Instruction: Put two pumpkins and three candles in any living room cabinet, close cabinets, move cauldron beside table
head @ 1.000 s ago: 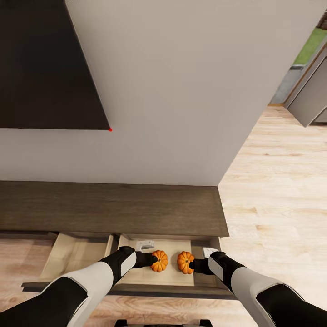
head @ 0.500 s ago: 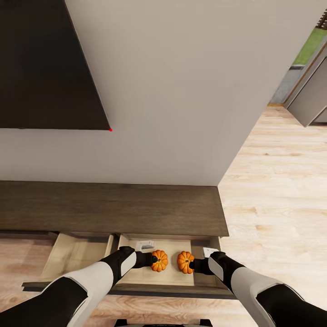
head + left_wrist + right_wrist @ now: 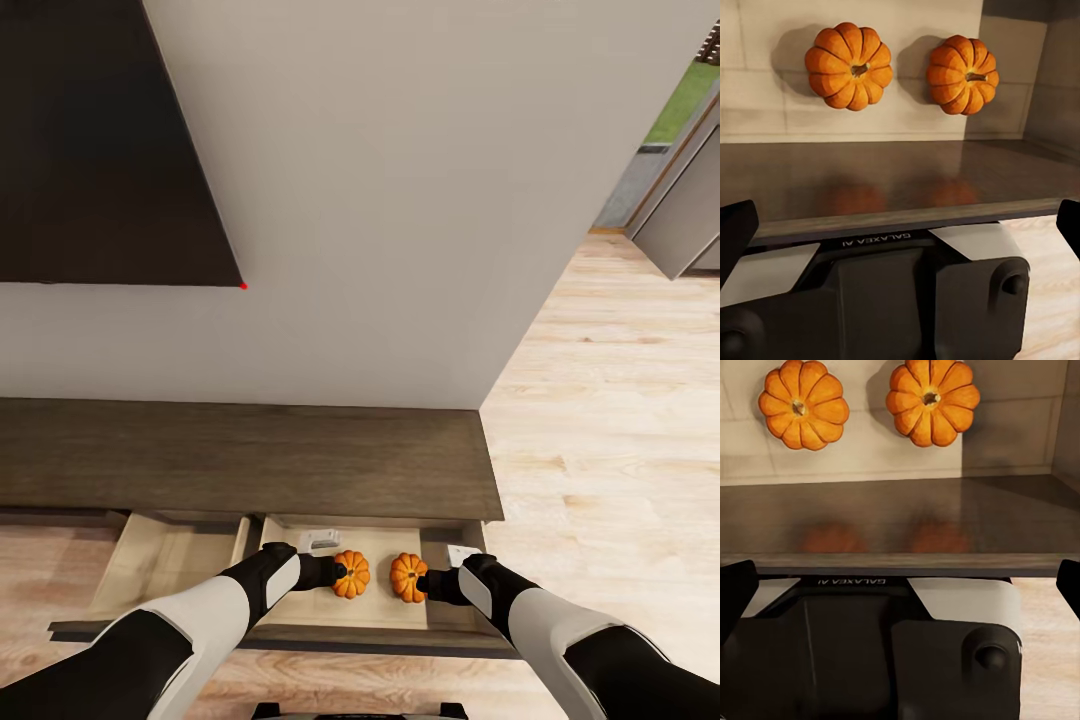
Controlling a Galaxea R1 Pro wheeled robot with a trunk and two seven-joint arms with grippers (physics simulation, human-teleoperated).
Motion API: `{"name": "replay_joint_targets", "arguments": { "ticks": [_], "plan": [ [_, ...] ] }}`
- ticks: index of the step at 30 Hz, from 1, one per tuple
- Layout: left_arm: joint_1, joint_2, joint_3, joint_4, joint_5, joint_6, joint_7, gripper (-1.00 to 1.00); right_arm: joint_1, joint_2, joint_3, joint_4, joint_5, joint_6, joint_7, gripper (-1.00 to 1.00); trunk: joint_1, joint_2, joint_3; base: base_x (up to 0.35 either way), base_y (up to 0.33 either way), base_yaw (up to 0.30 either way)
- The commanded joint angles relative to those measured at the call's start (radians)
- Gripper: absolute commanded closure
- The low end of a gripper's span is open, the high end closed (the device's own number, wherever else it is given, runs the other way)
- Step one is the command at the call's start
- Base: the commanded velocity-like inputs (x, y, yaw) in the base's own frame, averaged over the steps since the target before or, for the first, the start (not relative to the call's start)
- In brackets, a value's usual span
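Two orange pumpkins [image 3: 351,574] [image 3: 408,578] lie side by side on the beige floor of the cabinet's [image 3: 250,460] pulled-out right drawer. My left gripper [image 3: 328,571] hangs just left of the left pumpkin, and my right gripper [image 3: 430,584] just right of the other. In the left wrist view both pumpkins [image 3: 849,66] [image 3: 961,73] rest beyond the dark drawer front, with the open left gripper [image 3: 900,225] empty. The right wrist view shows the same pair [image 3: 803,403] [image 3: 933,402] and the open, empty right gripper [image 3: 900,585]. The candles, cauldron and table are out of view.
A second drawer [image 3: 165,560] stands pulled out to the left. Small white parts of my grippers show over the back of the right drawer. A dark panel [image 3: 100,150] hangs on the white wall above. Light wooden floor [image 3: 610,450] runs to the right.
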Motion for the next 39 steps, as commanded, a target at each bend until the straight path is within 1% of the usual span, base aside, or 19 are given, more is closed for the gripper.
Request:
{"name": "replay_joint_targets", "arguments": {
  "ticks": [1,39],
  "plan": [
    [-0.001,0.0,-0.009,0.0,0.008,0.003,-0.001,-1.0,-0.001,0.0,0.008,-0.001,-0.006,0.004,0.002,-1.0,0.001,-0.002,-0.001,0.0,0.0,0.0],
    [-0.001,0.0,-0.008,0.0,0.008,0.0,-0.001,-1.0,-0.001,0.0,0.008,-0.001,-0.006,0.003,0.002,-1.0,0.001,-0.002,-0.001,0.0,0.0,0.0]
  ]
}}
